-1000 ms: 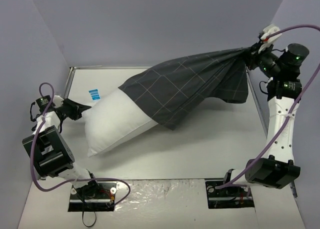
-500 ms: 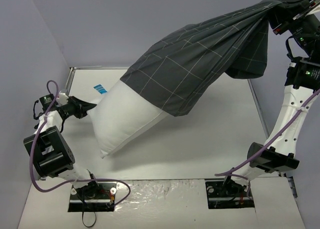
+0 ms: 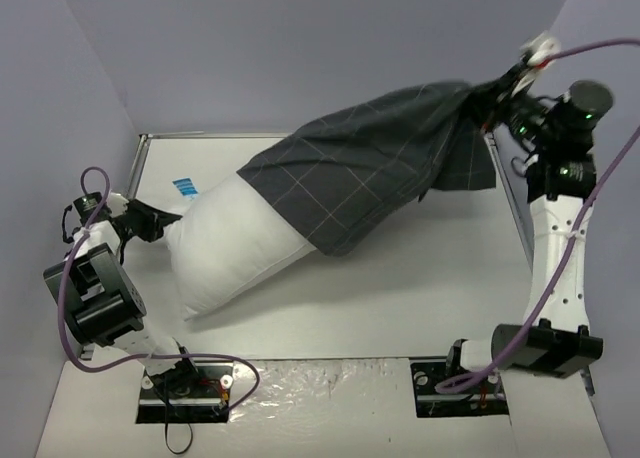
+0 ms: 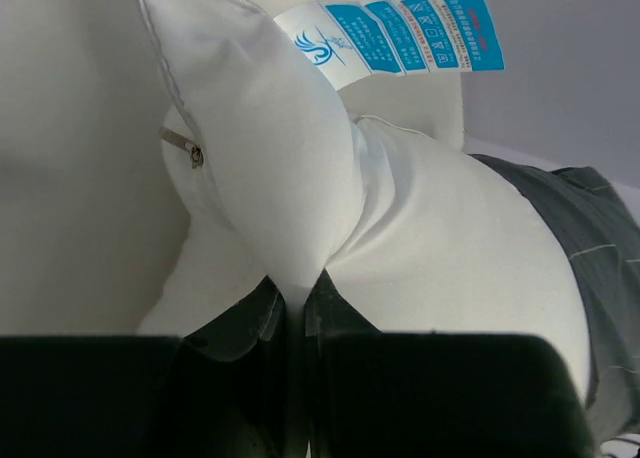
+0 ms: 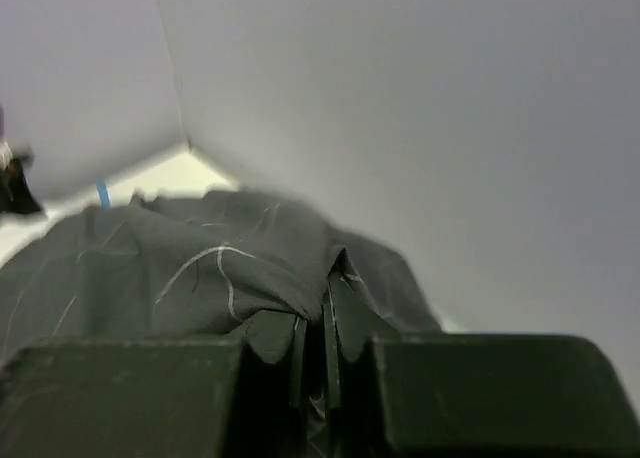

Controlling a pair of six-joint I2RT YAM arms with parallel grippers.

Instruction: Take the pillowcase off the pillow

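Observation:
The white pillow (image 3: pixel 235 243) lies slanted across the table, its left half bare and its blue tag (image 3: pixel 184 187) showing at the far left corner. The dark checked pillowcase (image 3: pixel 365 163) covers its right half and is stretched up to the right. My left gripper (image 3: pixel 158 221) is shut on the pillow's left corner (image 4: pixel 290 193), the white fabric pinched between the fingers. High at the right, my right gripper (image 3: pixel 487 100) is shut on a bunched end of the pillowcase (image 5: pixel 230 268), holding it above the table.
Grey walls enclose the white table (image 3: pixel 420 268) at the back and both sides. A zipper pull (image 4: pixel 196 156) shows on the pillow's seam near the left gripper. Both arm bases sit at the near edge.
The right gripper rose far up and to the right with the pillowcase, lifting the pillow, and has come back down. The left gripper has kept hold of the corner.

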